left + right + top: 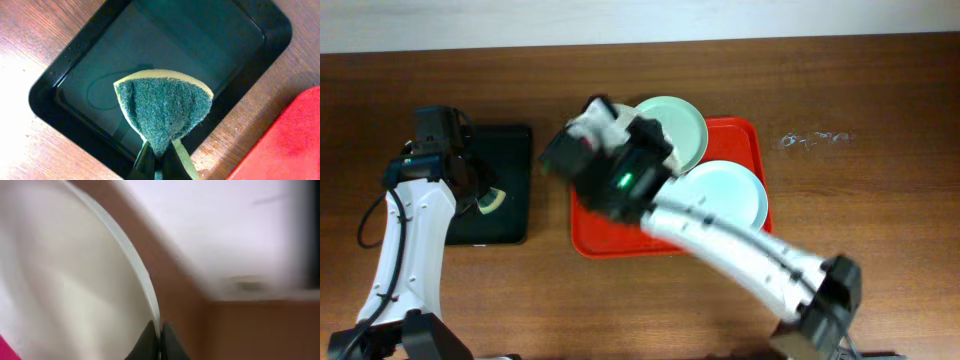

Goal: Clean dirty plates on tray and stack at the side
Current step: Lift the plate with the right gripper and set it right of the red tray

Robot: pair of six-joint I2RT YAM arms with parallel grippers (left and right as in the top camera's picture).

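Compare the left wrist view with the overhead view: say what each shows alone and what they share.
Left wrist only: the coarse fibres of the green scouring sponge with its yellow backing, and the left gripper shut on its lower end. Overhead only: two round pale mint-green plates on the large red plastic tray, and the right gripper, blurred, holding a third plate above the tray's left end. Both: the sponge, the small black rectangular tray, part of the red tray, the brown wooden table.
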